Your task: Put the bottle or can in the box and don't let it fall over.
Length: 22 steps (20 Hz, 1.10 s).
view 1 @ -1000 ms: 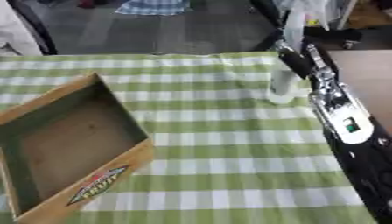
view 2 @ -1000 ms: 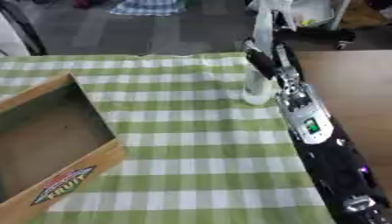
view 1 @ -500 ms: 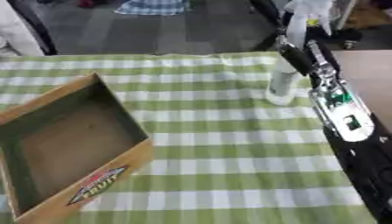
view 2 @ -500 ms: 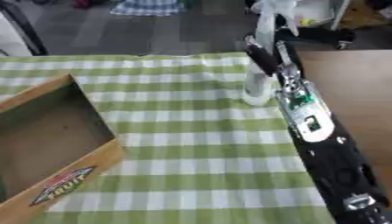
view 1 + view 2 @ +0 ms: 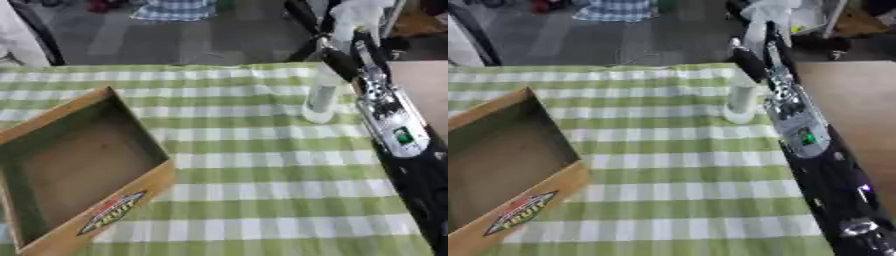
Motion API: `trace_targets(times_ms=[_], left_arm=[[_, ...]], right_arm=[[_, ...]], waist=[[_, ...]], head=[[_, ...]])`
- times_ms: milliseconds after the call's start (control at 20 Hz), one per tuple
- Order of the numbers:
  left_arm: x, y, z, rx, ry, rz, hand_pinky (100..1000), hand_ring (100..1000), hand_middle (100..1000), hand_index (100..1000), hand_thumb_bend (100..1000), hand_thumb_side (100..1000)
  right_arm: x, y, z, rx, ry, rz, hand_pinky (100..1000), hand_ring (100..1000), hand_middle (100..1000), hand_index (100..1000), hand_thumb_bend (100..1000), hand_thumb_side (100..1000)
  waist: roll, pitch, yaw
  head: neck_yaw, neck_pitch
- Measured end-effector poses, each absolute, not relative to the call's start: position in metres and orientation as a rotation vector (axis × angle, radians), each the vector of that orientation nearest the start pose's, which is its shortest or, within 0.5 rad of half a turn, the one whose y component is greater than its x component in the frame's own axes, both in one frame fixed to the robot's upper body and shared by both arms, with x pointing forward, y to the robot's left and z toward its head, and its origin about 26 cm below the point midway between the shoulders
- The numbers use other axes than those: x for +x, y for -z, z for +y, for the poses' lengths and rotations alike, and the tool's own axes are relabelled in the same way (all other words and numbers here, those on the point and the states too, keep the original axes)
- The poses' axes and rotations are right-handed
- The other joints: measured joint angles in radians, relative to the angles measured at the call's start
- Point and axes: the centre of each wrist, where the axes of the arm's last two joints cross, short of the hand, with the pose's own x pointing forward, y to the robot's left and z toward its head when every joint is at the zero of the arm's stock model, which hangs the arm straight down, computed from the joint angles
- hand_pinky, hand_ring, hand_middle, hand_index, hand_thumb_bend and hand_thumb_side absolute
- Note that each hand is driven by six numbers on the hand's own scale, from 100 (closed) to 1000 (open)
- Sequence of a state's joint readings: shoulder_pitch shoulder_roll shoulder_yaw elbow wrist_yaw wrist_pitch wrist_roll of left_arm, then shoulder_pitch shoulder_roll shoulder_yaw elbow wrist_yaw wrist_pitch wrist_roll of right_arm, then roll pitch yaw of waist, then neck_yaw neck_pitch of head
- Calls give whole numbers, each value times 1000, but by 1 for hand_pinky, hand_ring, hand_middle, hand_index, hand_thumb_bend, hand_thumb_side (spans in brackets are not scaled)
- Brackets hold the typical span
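A clear plastic bottle (image 5: 319, 102) stands upright on the green checked tablecloth (image 5: 262, 165), at the far right. My right arm runs up the right side of the view. My right hand (image 5: 748, 64) is at the bottle's upper part, with a dark thumb across the near-left side of the neck and the rest of the hand behind and to the right. The bottle's white spray head shows above the hand. The open brown box (image 5: 144, 187) with a fruit label on its front wall sits at the left, well apart from the bottle, with nothing in it. My left hand does not show.
The tablecloth's far edge runs just behind the bottle, with grey floor beyond. A bare brown tabletop (image 5: 859, 100) lies to the right of the arm. The bottle's white spray head and dark stands are at the top right.
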State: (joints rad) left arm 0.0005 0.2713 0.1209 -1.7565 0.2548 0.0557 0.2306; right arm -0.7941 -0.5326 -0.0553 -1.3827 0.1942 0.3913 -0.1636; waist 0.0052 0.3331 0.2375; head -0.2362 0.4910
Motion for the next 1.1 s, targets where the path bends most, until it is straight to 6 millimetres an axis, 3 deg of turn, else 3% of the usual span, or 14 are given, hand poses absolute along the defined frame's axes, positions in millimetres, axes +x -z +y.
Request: trace_targets(times_ms=[1100], left_arm=[[272,-62,329,245,-231,-1713,1000,595,697,704,176,769]], right_arm=[[424,-273,-319,-825,-146,-1742,966,958,900,888,100,663]], waist=[[-3,-1,3]], head=[[-3,-1]])
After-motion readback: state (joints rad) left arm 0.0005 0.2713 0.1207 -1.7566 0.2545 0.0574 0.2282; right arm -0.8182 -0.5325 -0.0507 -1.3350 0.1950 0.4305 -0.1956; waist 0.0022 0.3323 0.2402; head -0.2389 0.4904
